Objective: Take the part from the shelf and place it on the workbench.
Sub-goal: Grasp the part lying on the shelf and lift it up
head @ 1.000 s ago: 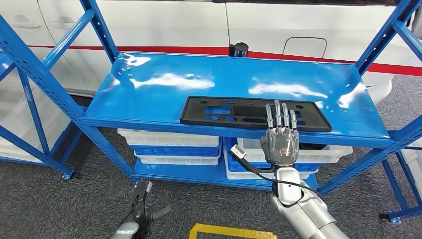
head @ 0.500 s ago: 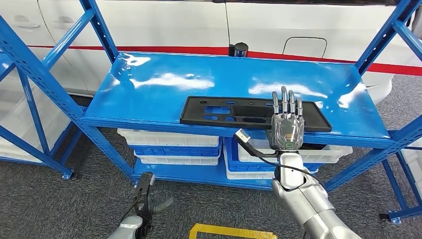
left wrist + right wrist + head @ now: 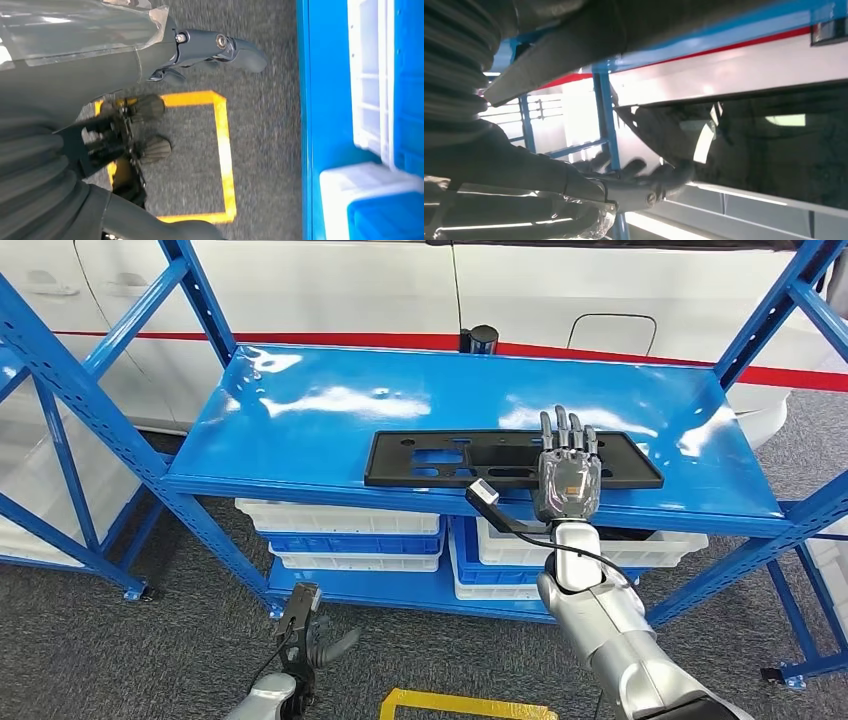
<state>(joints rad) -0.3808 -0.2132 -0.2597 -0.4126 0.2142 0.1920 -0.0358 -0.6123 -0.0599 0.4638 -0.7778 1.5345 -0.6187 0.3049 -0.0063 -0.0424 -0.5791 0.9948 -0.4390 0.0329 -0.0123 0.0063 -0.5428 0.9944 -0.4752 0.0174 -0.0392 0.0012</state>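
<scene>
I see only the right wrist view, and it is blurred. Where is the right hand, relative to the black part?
Observer: In the head view the right hand is up at the shelf, fingers straight, over the right portion of the black part.
Operator: Is the part lifted?
Observer: No, it lies flat on the blue shelf, near the front edge.
Operator: And the left hand?
Observer: The left hand hangs low, below the shelf, holding nothing.

Shelf (image 3: 300,420): glossy blue, white glare patches. Part (image 3: 430,460): matte black. Right hand (image 3: 567,480): silver-grey, darker fingers. Bins (image 3: 340,518) below: white and blue, stacked. Floor (image 3: 100,650): dark grey speckled carpet, yellow tape outline (image 3: 460,705) near. Car behind (image 3: 330,290): white, red stripe.
</scene>
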